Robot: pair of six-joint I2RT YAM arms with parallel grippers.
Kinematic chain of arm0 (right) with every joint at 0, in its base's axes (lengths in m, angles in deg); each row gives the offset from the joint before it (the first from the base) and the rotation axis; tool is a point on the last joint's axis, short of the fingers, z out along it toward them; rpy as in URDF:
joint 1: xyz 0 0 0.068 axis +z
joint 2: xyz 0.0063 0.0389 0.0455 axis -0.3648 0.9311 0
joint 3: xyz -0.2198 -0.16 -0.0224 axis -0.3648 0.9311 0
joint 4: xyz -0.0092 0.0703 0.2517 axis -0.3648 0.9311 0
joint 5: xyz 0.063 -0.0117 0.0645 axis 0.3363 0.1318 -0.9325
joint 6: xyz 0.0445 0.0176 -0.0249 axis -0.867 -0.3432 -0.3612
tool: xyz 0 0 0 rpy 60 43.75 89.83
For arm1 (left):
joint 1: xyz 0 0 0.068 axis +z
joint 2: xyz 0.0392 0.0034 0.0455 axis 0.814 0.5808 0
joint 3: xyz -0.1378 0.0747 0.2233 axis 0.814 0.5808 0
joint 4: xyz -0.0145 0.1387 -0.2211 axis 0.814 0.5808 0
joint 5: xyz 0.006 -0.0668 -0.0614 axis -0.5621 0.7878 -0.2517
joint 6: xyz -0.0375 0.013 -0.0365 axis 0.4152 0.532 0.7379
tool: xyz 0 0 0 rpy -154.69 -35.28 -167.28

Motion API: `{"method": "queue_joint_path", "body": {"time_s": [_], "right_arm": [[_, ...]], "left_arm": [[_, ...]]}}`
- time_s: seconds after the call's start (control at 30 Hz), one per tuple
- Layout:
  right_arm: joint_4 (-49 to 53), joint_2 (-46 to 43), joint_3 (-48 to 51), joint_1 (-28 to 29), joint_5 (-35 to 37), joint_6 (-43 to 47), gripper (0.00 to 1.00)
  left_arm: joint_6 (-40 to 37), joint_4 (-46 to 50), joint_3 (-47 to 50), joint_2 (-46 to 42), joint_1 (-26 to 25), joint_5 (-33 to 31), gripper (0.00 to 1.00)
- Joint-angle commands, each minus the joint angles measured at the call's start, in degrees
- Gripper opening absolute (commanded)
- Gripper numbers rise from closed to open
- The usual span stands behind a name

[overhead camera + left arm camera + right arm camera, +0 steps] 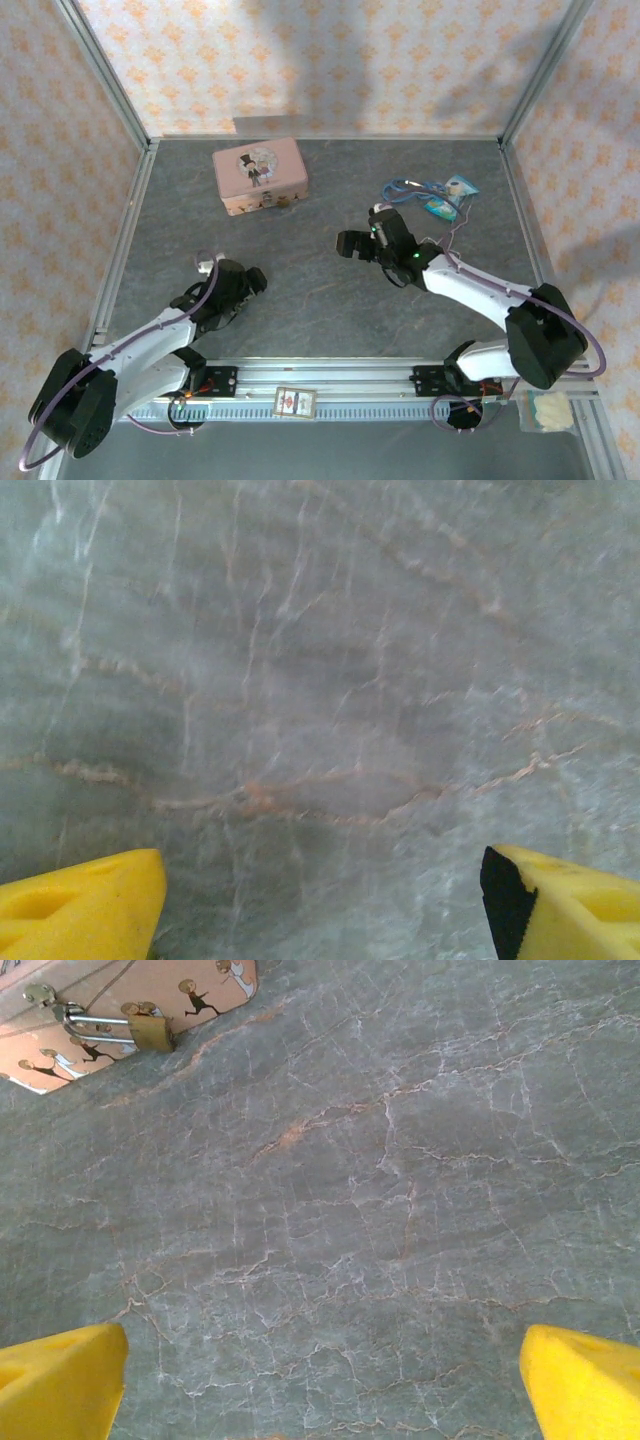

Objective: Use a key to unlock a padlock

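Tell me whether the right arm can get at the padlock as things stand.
Probably yes. The right tool is open and empty, the padlock hangs on the front of the pink tin, and only bare table lies between.

Left arm (140,340), right arm (470,285): white tapered links, big rounded black joint housings. Thin lilac cable (592,345) loops outside each arm, shoulder to wrist. Black base blocks (213,379), small red-orange wiring beside them. Left hand (250,280), right hand (348,243): black bodies; green LED (414,256) lit behind right one. Wrist views: fingers (85,905) bright yellow, wedge-shaped, moulded recesses; black pad (503,900) on inner face of one left-hand finger.
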Motion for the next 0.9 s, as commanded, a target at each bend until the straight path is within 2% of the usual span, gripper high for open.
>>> {"method": "queue_joint_path", "body": {"time_s": [0.0, 0.2, 0.3, 0.4, 0.5, 0.6, 0.77, 0.87], "right_arm": [[1.4, 0.2, -2.0, 0.6, 0.8, -1.2, 1.00], [1.1, -0.4, -1.5, 0.9, 1.1, -1.8, 1.00], [0.8, -0.9, -1.2, 1.1, 0.8, -2.1, 1.00], [-0.7, -1.2, -0.3, 2.1, -0.7, -1.8, 1.00], [-3.1, -0.5, 0.5, 4.3, -4.9, -0.1, 0.91], [-4.3, 1.7, -0.2, 8.2, -8.0, 2.3, 0.80], [-4.8, 8.2, -2.9, 15.9, -11.3, 5.9, 0.64], [-4.7, 13.1, -5.6, 20.4, -12.1, 7.0, 0.58]], "left_arm": [[5.3, 2.0, 0.6, 1.1, -2.6, -4.5, 0.84], [10.5, -4.9, 1.6, 5.4, -8.2, -3.2, 0.84], [16.4, -10.0, 1.0, 8.5, -13.8, -3.7, 0.84], [20.8, -12.1, -2.0, 11.3, -19.3, -6.8, 0.85], [21.8, -11.8, -3.6, 11.3, -20.0, -8.5, 0.88], [20.5, -9.0, -3.4, 7.2, -17.7, -12.4, 0.90], [14.5, -4.3, -2.2, -5.1, -6.7, -15.6, 0.92], [11.7, -5.0, -0.7, -11.6, -0.8, -17.5, 0.92]]}}
